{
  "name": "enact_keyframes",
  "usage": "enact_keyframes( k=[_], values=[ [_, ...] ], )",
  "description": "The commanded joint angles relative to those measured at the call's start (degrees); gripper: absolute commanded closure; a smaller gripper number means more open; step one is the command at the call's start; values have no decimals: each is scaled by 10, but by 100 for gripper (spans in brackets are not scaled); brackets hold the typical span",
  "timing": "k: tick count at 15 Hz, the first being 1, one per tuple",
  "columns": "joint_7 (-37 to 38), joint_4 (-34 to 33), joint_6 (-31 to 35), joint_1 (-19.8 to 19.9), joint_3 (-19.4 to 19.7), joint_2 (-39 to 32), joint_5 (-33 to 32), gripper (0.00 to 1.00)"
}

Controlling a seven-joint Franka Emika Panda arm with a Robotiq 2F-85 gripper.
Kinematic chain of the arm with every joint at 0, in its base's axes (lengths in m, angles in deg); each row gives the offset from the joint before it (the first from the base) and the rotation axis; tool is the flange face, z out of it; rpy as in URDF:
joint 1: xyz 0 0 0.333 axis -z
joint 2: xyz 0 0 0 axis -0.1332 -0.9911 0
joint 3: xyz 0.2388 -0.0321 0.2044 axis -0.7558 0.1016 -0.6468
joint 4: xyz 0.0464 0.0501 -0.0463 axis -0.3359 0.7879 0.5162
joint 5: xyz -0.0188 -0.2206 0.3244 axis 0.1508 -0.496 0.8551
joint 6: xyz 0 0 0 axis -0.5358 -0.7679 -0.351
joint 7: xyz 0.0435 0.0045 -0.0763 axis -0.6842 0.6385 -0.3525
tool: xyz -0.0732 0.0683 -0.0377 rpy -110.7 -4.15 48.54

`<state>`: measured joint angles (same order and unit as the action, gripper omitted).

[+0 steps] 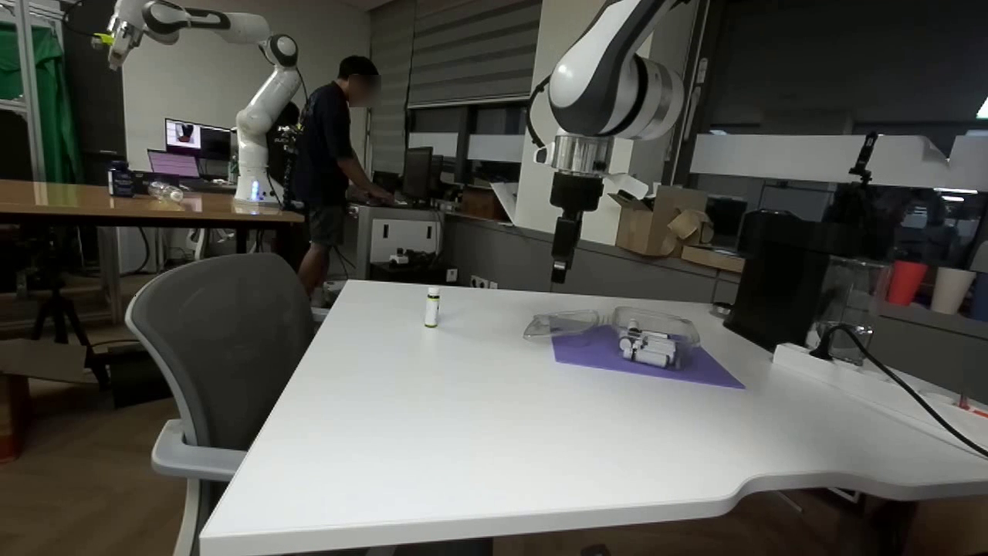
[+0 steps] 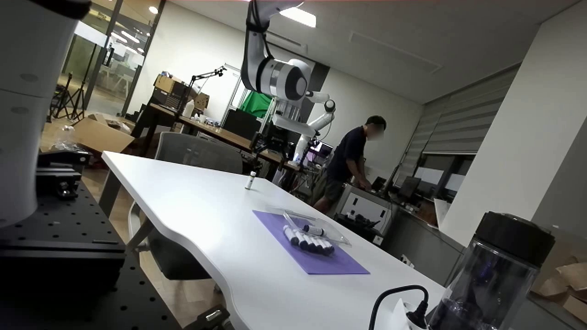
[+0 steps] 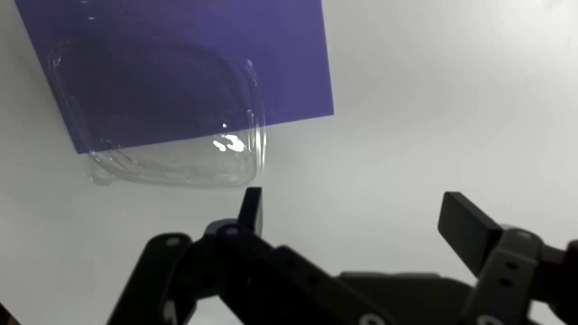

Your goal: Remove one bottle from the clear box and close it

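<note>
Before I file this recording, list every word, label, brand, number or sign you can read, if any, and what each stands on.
No text can be read in any view.
Standing bottle: label too small.
Bottles in the clear box: any print too small.
Dark jar at the back: label too small.
Lit monitor: contents too small.
Glass door marks: too blurred.

Purple mat (image 3: pixel 298 58); white bottle (image 1: pixel 432 308), greenish trim; black gripper (image 3: pixel 354 212).

White table (image 1: pixel 494 417); on it an upright bottle (image 1: pixel 432 307); a flat purple mat (image 1: pixel 590 352); a power strip (image 1: pixel 857 386)
</note>
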<state>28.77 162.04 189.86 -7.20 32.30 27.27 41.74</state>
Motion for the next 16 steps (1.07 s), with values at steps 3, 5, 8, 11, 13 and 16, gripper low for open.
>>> enact_keyframes(
  k=[3, 5, 8, 11, 13, 16],
  values=[
    [21, 7, 44, -20, 45, -23, -69, 0],
    [22, 6, 62, -23, 52, -37, -85, 0],
    [34, 3, 89, -35, 68, -60, -113, 0],
    [57, 0, 121, -54, 92, -81, -152, 0],
    [80, -3, 143, -72, 114, -94, -183, 0],
    [137, -10, 178, -110, 161, -112, -243, 0]
  ],
)
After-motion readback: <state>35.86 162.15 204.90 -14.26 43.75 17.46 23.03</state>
